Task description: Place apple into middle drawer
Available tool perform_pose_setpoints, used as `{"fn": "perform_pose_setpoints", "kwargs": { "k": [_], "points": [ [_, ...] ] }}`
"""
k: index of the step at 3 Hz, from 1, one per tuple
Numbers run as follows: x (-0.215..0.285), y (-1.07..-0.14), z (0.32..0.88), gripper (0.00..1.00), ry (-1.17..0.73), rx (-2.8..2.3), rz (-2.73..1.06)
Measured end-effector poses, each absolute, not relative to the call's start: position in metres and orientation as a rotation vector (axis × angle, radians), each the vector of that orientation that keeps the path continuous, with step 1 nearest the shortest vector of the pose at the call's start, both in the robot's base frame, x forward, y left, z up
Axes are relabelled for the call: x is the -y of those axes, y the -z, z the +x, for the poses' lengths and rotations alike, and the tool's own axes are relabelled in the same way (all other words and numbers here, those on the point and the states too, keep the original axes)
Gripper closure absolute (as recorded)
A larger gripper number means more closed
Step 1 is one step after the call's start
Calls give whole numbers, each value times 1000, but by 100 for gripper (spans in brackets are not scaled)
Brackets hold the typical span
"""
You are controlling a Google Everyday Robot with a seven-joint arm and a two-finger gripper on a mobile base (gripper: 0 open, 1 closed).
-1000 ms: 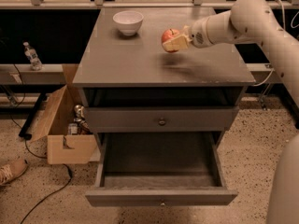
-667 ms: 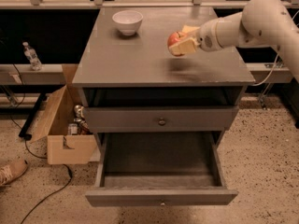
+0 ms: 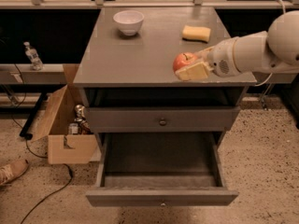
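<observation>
The red apple (image 3: pixel 183 60) is held in my gripper (image 3: pixel 190 66) above the front right part of the grey cabinet top (image 3: pixel 140 55). The pale fingers (image 3: pixel 194 72) are closed around the apple's near side. My white arm reaches in from the right edge. The middle drawer (image 3: pixel 161 169) stands pulled open below, its dark grey interior bare, with a small knob on its front. The apple is above and slightly right of the drawer's middle, still over the cabinet top.
A white bowl (image 3: pixel 128 21) sits at the back left of the top and a yellow sponge (image 3: pixel 196 33) at the back right. The closed upper drawer (image 3: pixel 162 121) has a round knob. A cardboard box (image 3: pixel 70 125) stands on the floor left.
My gripper has carried the apple from the back right of the top toward the front edge, uncovering the yellow sponge. The view has not shifted.
</observation>
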State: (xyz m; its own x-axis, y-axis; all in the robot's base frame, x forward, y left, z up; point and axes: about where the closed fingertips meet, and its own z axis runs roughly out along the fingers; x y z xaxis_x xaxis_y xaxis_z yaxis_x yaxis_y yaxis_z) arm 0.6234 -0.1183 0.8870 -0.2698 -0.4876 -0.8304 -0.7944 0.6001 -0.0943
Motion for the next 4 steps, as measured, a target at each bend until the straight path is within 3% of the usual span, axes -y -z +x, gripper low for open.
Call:
{"fn": "perform_pose_setpoints", "kwargs": {
  "k": [2, 4],
  "points": [
    [108, -837, 533, 100, -428, -2044, -1030],
    [97, -768, 514, 100, -485, -2077, -1143]
  ]
}}
